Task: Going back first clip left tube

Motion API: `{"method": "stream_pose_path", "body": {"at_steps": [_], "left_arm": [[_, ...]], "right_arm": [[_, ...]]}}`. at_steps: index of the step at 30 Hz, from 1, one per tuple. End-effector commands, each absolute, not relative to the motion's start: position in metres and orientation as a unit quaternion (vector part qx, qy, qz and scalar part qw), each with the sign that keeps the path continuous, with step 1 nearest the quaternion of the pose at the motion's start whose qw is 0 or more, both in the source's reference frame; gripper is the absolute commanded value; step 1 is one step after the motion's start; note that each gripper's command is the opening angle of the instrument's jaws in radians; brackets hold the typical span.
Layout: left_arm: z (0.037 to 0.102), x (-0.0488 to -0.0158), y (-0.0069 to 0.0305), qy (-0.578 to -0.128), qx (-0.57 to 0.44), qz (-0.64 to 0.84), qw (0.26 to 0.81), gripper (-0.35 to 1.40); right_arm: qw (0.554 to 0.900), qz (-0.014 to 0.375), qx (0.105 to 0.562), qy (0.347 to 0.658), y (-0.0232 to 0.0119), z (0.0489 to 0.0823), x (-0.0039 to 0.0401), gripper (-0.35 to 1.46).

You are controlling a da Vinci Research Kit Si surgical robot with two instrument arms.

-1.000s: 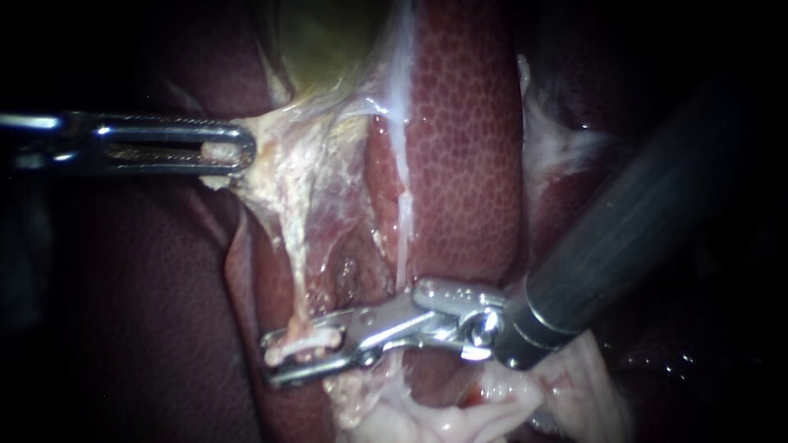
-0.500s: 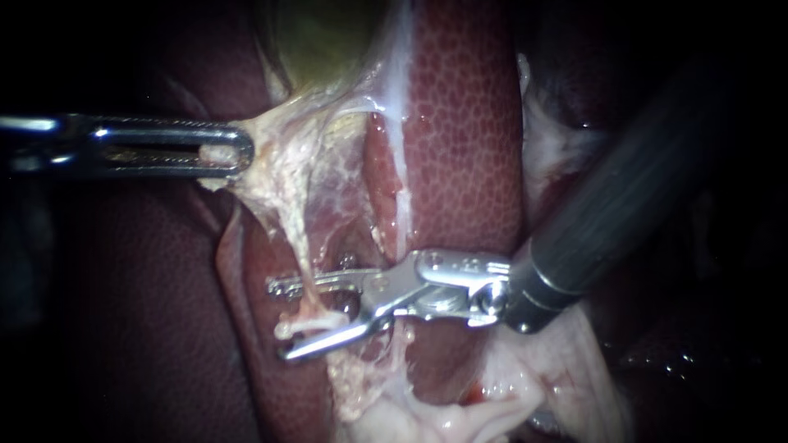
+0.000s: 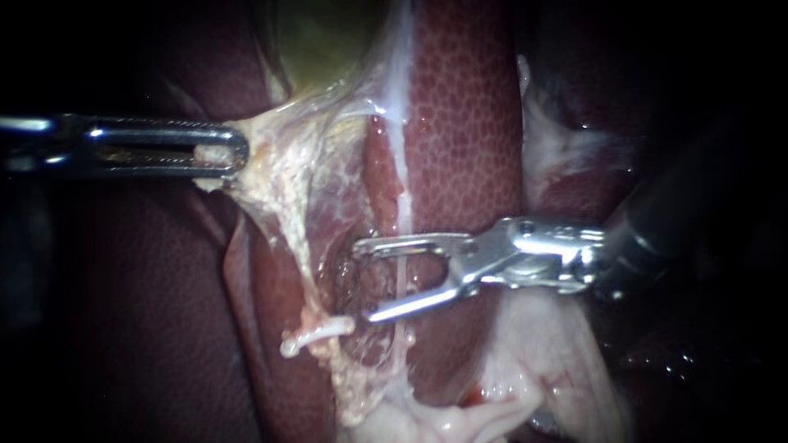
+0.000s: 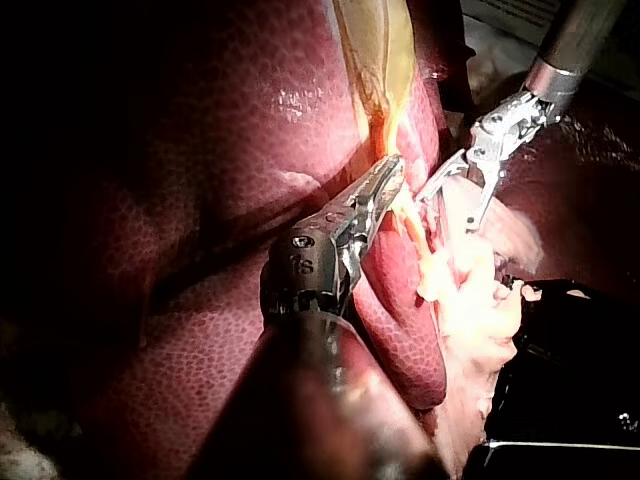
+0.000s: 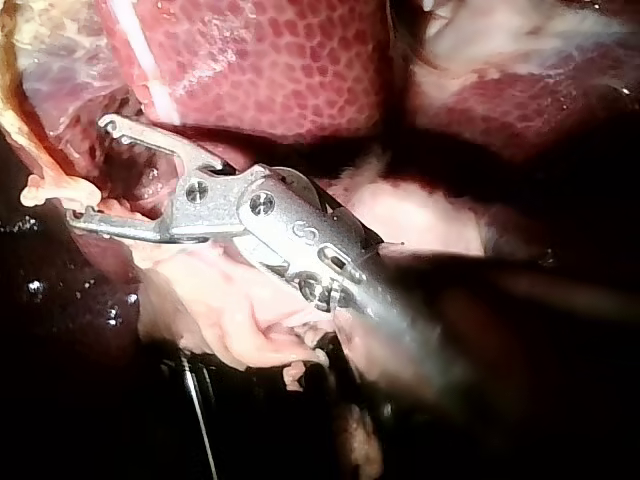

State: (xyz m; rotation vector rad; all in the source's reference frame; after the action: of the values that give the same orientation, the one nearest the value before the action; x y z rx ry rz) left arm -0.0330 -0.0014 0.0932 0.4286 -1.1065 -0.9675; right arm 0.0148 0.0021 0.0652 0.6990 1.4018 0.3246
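Left instrument enters from the view's left edge, shaft level, with its jaws clamped from both sides on a fold of pale fatty tissue just below the gallbladder. That tissue is drawn taut toward the jaws. From the gripped fold a thin pale strand, the left tube, runs downward over dark red liver. The clip, white and slender, sits across the lower end of this tube, tilted slightly, one end curled at the left. No instrument holds it. Right instrument enters from the right, shaft dark and largely in shadow. Its jaws stand apart with a clear gap and grip nothing; liver surface and a second whitish strand show through the gap. The upper jaw lies level, above and to the right of the clip. The lower jaw slants down, its tip just beside the clip's right end; contact there cannot be confirmed. The right wrist view agrees: jaws spread, nothing between them. Pale loose tissue lies below the right instrument.
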Motion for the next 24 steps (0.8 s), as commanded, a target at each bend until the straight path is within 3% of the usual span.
{"method": "stream_pose_path", "body": {"at_steps": [1, 12, 24], "left_arm": [[0.0932, -0.0330, -0.0014, -0.501, 0.194, -0.438, 0.721, -0.35], [0.0932, -0.0331, -0.0014, -0.501, 0.194, -0.438, 0.721, -0.35], [0.0955, -0.0341, -0.0017, -0.502, 0.190, -0.436, 0.722, -0.35]], "right_arm": [[0.701, 0.143, 0.310, 0.625, 0.0025, 0.0646, 0.0137, 0.60], [0.717, 0.127, 0.302, 0.616, 0.0048, 0.0589, 0.0073, 0.60], [0.719, 0.122, 0.298, 0.616, 0.0048, 0.0582, 0.0067, 0.60]]}}
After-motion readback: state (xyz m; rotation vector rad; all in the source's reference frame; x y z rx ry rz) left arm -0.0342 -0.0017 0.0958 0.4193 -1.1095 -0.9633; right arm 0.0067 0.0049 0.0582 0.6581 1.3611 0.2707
